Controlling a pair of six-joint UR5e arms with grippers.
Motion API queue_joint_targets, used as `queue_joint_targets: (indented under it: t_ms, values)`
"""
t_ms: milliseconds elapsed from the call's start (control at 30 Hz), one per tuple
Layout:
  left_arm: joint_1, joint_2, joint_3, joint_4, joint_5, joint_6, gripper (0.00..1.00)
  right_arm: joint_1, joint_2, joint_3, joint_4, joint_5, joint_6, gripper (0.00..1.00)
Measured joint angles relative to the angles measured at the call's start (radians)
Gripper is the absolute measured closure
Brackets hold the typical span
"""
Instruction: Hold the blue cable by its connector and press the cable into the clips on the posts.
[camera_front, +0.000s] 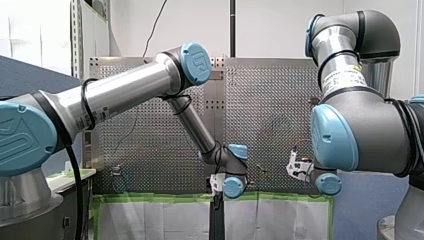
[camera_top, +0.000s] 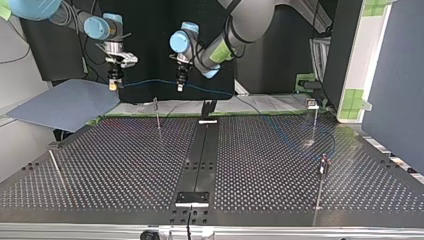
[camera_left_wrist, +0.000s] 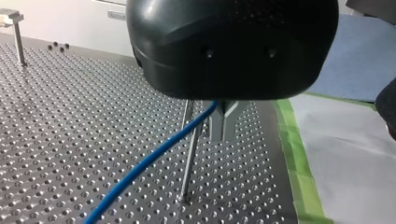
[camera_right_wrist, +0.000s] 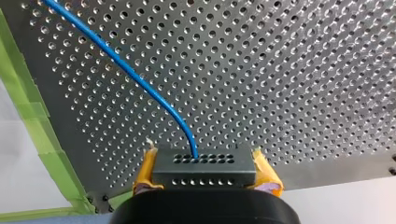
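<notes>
Blue cable (camera_right_wrist: 116, 61), just one, runs level between the two grippers above the tabletop (camera_top: 125, 165) edge nearest the arms. It then slopes toward the top view's right and fades from sight. My right gripper (camera_right_wrist: 204, 161) clamps its single black connector (camera_right_wrist: 204, 171). My left gripper (camera_left_wrist: 224, 122), mostly hidden by its housing, pinches the cable. Four thin posts (camera_top: 157, 114) stand; their clips are indistinct.

Two end effectors: left end effector (camera_top: 180, 86) and right end effector (camera_top: 114, 82). One blue cable (camera_left_wrist: 153, 159), one connector (camera_right_wrist: 204, 167), four posts (camera_top: 157, 114), one perforated worktop (camera_top: 125, 165).
</notes>
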Motion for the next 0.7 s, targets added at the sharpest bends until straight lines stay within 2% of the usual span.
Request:
queue_joint_targets:
  t_ms: [167,367,567,700]
  values:
    - [0.013,-0.011,0.013,-0.008,0.015,0.005,1.0,-0.004,0.001,-0.028,0.04,-0.001,-0.001,1.0]
    - [0.026,-0.013,0.03,-0.028,0.026,0.009,1.0,-0.011,0.006,-0.037,0.055,0.0,-0.006,1.0]
    - [0.041,-0.013,0.039,-0.035,0.043,0.008,1.0,-0.014,0.044,-0.057,0.063,0.002,-0.028,1.0]
    - [0.045,-0.014,0.049,-0.036,0.058,0.011,1.0,-0.016,0.07,-0.088,0.092,0.003,-0.04,1.0]
